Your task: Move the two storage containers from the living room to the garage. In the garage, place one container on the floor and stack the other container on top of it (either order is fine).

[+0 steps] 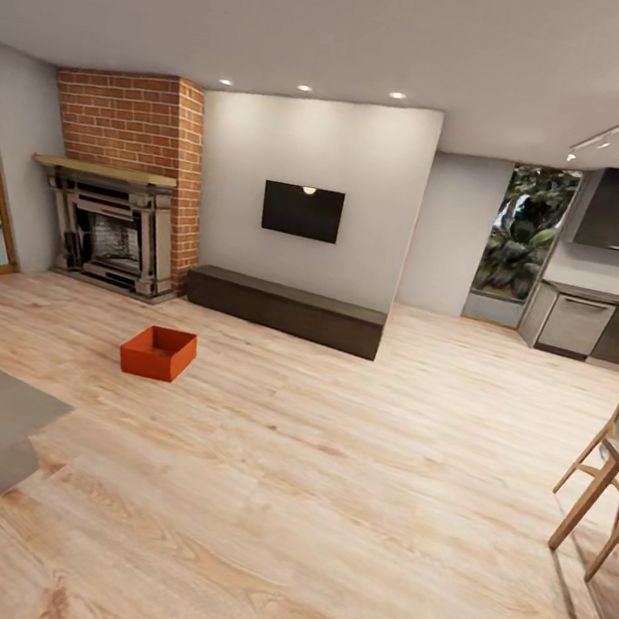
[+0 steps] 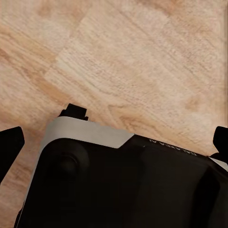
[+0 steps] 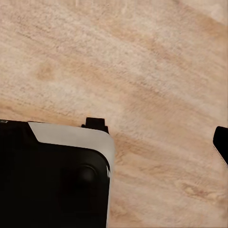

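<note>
Living room (image 1: 328,435) with wood plank flooring, brick fireplace (image 1: 130,176) far left, wall TV (image 1: 301,211) mid-far. One storage container (image 1: 158,353) sits on the planks, left of centre, in front of the fireplace — untouched, and only this one can be made out. Both wrist cameras look down at planks over the robot's black base (image 2: 123,185). Left gripper fingertips (image 2: 9,145) stand wide apart, holding nothing; right gripper — one fingertip (image 3: 221,142) at the edge, cannot tell. Judgement: nothing moved yet, the whole carry and stack remains.

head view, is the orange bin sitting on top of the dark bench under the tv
No, the storage container sits on the wood plank floor, in front of the fireplace and apart from the dark bench.
</note>
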Controlling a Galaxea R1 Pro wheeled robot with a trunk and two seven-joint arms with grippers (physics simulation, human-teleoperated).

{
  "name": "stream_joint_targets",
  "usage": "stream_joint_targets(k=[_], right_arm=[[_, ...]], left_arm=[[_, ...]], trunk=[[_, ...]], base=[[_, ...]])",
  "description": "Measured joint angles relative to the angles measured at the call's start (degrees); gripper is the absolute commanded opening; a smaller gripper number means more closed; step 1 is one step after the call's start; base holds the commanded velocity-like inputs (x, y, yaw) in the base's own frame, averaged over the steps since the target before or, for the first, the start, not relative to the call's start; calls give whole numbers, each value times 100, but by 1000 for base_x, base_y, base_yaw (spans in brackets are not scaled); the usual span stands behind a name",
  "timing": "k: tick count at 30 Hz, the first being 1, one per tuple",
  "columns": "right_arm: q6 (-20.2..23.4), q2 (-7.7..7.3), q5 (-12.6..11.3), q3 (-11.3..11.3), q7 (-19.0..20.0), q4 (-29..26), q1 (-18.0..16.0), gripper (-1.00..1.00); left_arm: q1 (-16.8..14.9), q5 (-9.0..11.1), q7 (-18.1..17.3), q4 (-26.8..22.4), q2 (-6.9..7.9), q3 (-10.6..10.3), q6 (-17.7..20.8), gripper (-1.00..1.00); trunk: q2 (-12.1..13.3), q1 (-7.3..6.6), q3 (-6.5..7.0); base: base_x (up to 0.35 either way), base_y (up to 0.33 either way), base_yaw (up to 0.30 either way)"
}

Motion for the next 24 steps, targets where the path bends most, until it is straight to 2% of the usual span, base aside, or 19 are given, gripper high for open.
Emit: stream_joint_targets(k=[24], right_arm=[[0,0,0,0,0,0,0,100]], left_arm=[[0,7,1,2,9,2,44,100]], trunk=[[0,0,0]], base=[[324,0,0]])
